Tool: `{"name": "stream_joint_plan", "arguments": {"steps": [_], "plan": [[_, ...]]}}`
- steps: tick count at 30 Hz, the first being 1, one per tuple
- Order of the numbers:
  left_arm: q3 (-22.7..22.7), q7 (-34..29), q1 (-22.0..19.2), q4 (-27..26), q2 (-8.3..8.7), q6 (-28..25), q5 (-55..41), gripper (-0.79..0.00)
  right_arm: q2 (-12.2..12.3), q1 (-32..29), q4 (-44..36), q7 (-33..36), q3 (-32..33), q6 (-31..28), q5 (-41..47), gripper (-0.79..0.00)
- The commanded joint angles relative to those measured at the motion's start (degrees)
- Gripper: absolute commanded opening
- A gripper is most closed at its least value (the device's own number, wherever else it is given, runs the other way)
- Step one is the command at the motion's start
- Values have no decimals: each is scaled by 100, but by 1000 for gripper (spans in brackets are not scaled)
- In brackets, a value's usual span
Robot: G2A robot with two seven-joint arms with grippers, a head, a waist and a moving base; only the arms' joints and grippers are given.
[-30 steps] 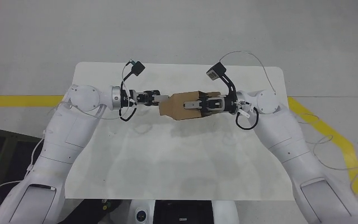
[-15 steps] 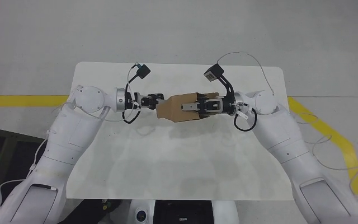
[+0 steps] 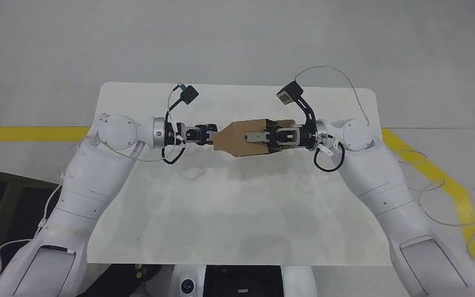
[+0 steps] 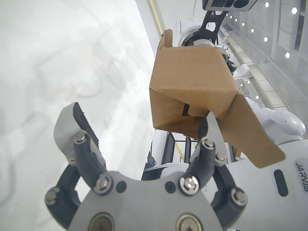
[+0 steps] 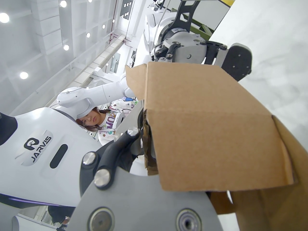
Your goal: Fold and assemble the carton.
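Carton (image 3: pixel 241 137) is slightly nearer the bench's (image 3: pixel 223 223) right edge; right tool (image 3: pixel 257 136) clamps it. Left tool (image 3: pixel 211 134) is wide open, one fingertip (image 4: pixel 212 123) touching the carton's end.

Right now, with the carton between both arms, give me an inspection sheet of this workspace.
Surface: white table with rounded corners.
Job's things: brown carton held above the table between the arms, partly folded, with one loose flap sticking out at its end.
Clutter: nothing seen.
Tools: right tool is shut on the carton. Left tool is open at the opposite end, one finger touching the folded end.
Cables: thin white cable arching from the right wrist; black cable looping at the left wrist.
Surroundings: grey floor and a yellow line.
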Motion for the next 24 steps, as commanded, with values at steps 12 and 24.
{"name": "stream_joint_plan", "arguments": {"steps": [12,24], "plan": [[-342,-3,180,-287,94,-25,-147,0,182,-243,-79,-879,484,226,-1153,-785],[-242,717,176,-589,105,258,949,0,219,-428,-572,-1118,547,506,-1488,-785]]}}
